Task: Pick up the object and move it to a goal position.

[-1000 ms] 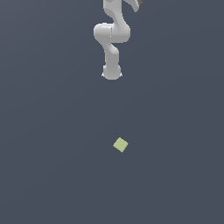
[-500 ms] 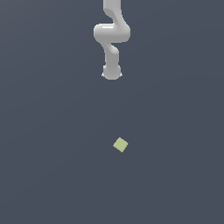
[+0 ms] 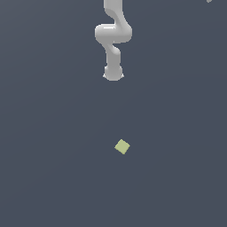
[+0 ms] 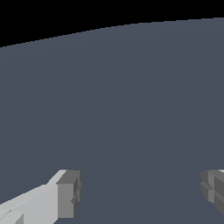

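Exterior view: one white robot arm (image 3: 113, 33), smooth and rounded, built of bulbous jointed segments with a glossy plastic look; its upper part is cut off by the frame edge. Fixed base at the arm's lower end, seen here as a pale rounded stub; the tool's fingers cannot be made out in this view. One cube (image 3: 122, 146), pale yellow-green, matte and plain, small, sitting with a corner turned toward the camera so it reads as a diamond. It lies on the counter (image 3: 53, 168), well apart from the arm's base and nearer the frame's bottom edge, slightly toward the exterior view's right of the base. Counter: flat, uniform slate-grey, without texture or markings. A small pale fragment at the top corner on the exterior view's right is too cut off to identify.

Wrist view: two fingertips (image 4: 68, 194) of the tool, blocky, with grey faceted pads on lighter grey-white stems, both cropped by the frame. They stand wide apart with bare grey counter between them, gripping nothing. The cube does not appear here. Beyond the counter's curved far edge, plain black.
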{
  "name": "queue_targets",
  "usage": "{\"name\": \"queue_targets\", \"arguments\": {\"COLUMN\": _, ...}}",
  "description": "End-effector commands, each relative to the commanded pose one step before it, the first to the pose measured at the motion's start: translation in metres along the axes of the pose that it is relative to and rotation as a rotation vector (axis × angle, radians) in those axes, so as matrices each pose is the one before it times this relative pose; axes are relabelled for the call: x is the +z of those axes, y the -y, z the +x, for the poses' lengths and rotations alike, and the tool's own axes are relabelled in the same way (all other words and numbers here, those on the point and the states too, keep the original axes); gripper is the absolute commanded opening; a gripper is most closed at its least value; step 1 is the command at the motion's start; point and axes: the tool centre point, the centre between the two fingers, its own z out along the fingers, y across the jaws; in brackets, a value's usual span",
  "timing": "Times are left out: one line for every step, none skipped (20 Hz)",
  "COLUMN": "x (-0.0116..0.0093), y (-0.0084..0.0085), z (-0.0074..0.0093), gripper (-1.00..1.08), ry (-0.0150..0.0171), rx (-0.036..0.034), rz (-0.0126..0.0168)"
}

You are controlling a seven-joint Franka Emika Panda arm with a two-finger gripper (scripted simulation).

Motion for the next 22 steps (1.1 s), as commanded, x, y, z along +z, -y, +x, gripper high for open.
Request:
{"name": "queue_targets", "arguments": {"x": 0.02107, "y": 0.00367, "z": -0.00224, "gripper": 1.08, "ry": 0.00470, "rx": -0.04377, "rz": 0.00851}}
{"name": "queue_targets", "arguments": {"x": 0.00892, "y": 0.00047, "z": -0.00157, "gripper": 1.08, "ry": 0.00250, "rx": -0.01631, "rz": 0.00384}}
{"name": "queue_targets", "arguments": {"x": 0.00915, "y": 0.00002, "z": -0.00197, "gripper": 1.08, "ry": 0.00273, "rx": -0.01577, "rz": 0.00400}}
{"name": "queue_targets", "arguments": {"x": 0.00934, "y": -0.00043, "z": -0.00239, "gripper": 1.08, "ry": 0.00293, "rx": -0.01522, "rz": 0.00417}}
{"name": "queue_targets", "arguments": {"x": 0.00951, "y": -0.00087, "z": -0.00282, "gripper": 1.08, "ry": 0.00309, "rx": -0.01466, "rz": 0.00434}}
{"name": "queue_targets", "arguments": {"x": 0.00965, "y": -0.00130, "z": -0.00327, "gripper": 1.08, "ry": 0.00321, "rx": -0.01407, "rz": 0.00451}}
{"name": "queue_targets", "arguments": {"x": 0.00975, "y": -0.00172, "z": -0.00374, "gripper": 1.08, "ry": 0.00329, "rx": -0.01346, "rz": 0.00466}}
{"name": "queue_targets", "arguments": {"x": 0.00983, "y": -0.00213, "z": -0.00422, "gripper": 1.08, "ry": 0.00334, "rx": -0.01285, "rz": 0.00481}}
{"name": "queue_targets", "arguments": {"x": 0.00988, "y": -0.00252, "z": -0.00472, "gripper": 1.08, "ry": 0.00335, "rx": -0.01224, "rz": 0.00496}}
{"name": "queue_targets", "arguments": {"x": 0.00990, "y": -0.00291, "z": -0.00522, "gripper": 1.08, "ry": 0.00332, "rx": -0.01161, "rz": 0.00508}}
{"name": "queue_targets", "arguments": {"x": 0.00989, "y": -0.00327, "z": -0.00574, "gripper": 1.08, "ry": 0.00326, "rx": -0.01097, "rz": 0.00520}}
{"name": "queue_targets", "arguments": {"x": 0.00986, "y": -0.00361, "z": -0.00626, "gripper": 1.08, "ry": 0.00317, "rx": -0.01035, "rz": 0.00530}}
{"name": "queue_targets", "arguments": {"x": 0.00978, "y": -0.00395, "z": -0.00680, "gripper": 1.08, "ry": 0.00303, "rx": -0.00969, "rz": 0.00537}}
{"name": "queue_targets", "arguments": {"x": 0.00969, "y": -0.00425, "z": -0.00734, "gripper": 1.08, "ry": 0.00286, "rx": -0.00905, "rz": 0.00543}}
{"name": "queue_targets", "arguments": {"x": 0.00956, "y": -0.00454, "z": -0.00789, "gripper": 1.08, "ry": 0.00267, "rx": -0.00841, "rz": 0.00547}}
{"name": "queue_targets", "arguments": {"x": 0.00941, "y": -0.00480, "z": -0.00844, "gripper": 1.08, "ry": 0.00244, "rx": -0.00777, "rz": 0.00548}}
{"name": "queue_targets", "arguments": {"x": 0.00922, "y": -0.00505, "z": -0.00899, "gripper": 1.08, "ry": 0.00218, "rx": -0.00712, "rz": 0.00546}}
{"name": "queue_targets", "arguments": {"x": 0.00902, "y": -0.00526, "z": -0.00954, "gripper": 1.08, "ry": 0.00190, "rx": -0.00650, "rz": 0.00543}}
{"name": "queue_targets", "arguments": {"x": 0.00878, "y": -0.00546, "z": -0.01010, "gripper": 1.08, "ry": 0.00159, "rx": -0.00587, "rz": 0.00535}}
{"name": "queue_targets", "arguments": {"x": 0.00851, "y": -0.00564, "z": -0.01065, "gripper": 1.08, "ry": 0.00125, "rx": -0.00524, "rz": 0.00524}}
{"name": "queue_targets", "arguments": {"x": 0.00823, "y": -0.00577, "z": -0.01119, "gripper": 1.08, "ry": 0.00091, "rx": -0.00465, "rz": 0.00512}}
{"name": "queue_targets", "arguments": {"x": 0.00792, "y": -0.00589, "z": -0.01172, "gripper": 1.08, "ry": 0.00053, "rx": -0.00405, "rz": 0.00495}}
